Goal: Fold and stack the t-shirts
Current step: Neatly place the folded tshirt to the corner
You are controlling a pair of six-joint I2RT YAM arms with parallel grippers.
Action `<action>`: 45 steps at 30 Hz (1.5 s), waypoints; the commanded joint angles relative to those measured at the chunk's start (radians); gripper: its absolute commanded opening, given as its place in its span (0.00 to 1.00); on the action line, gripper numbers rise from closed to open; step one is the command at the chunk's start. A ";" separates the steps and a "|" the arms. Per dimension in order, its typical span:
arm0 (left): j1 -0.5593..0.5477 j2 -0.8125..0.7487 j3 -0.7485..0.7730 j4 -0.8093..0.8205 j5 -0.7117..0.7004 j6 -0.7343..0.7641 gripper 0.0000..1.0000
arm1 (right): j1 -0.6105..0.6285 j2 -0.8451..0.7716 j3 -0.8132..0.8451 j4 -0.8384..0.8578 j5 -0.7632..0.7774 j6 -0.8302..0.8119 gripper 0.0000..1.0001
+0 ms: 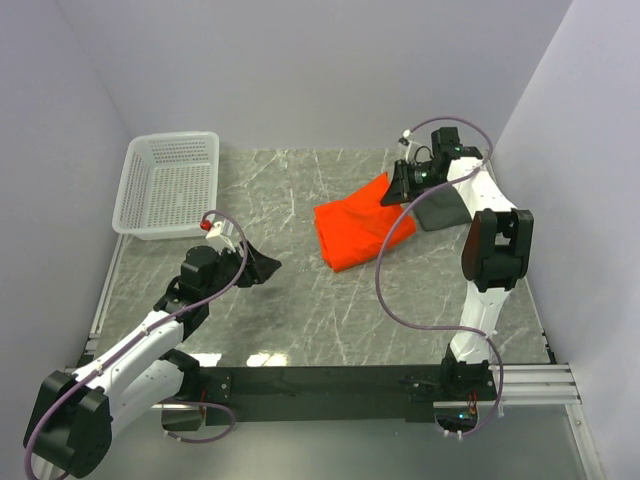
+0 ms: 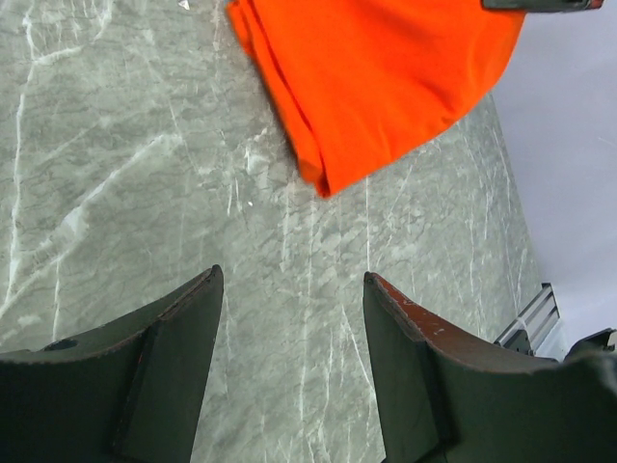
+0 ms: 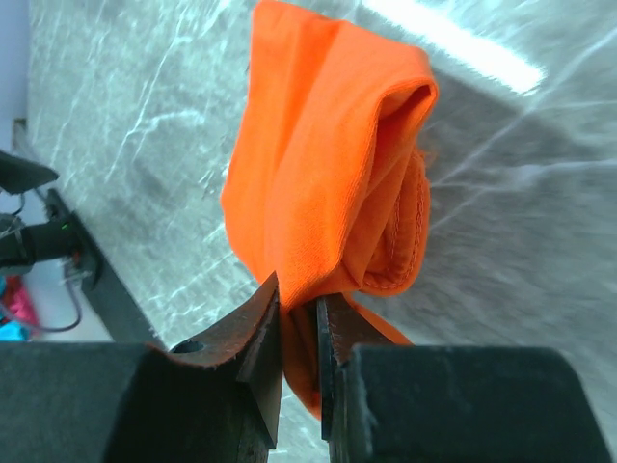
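right end effector [image 3: 299,313]: nearly closed, pinching orange t-shirt [image 3: 328,193] edge | left end effector [image 2: 294,289]: wide apart, empty | handling: likely soft, light, droopy; best gripped at hem corners

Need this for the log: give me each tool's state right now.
Left tool: open, holding nothing.
Right tool: closed on the orange t-shirt.

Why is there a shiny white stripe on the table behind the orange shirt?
Right wrist view: that stripe is light glare on the glossy table, blurry there; the orange t-shirt in the right pincer looks sharp. Top view: fainter glare near its front edge.
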 commanded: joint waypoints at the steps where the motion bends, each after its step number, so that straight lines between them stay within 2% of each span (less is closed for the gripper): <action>1: 0.001 0.002 -0.001 0.045 0.022 0.019 0.65 | -0.020 -0.029 0.092 -0.060 0.044 -0.027 0.00; 6: 0.001 0.008 -0.006 0.055 0.027 0.020 0.65 | -0.026 -0.015 0.164 -0.100 0.098 -0.049 0.00; 16: 0.001 0.028 -0.019 0.082 0.034 0.016 0.65 | -0.087 0.111 0.478 -0.328 0.193 -0.152 0.00; 36: 0.000 0.037 -0.032 0.093 0.036 0.017 0.65 | -0.159 0.180 0.698 -0.407 0.371 -0.241 0.00; 45: 0.001 0.039 -0.042 0.099 0.034 0.020 0.65 | -0.176 0.163 0.704 -0.392 0.428 -0.278 0.00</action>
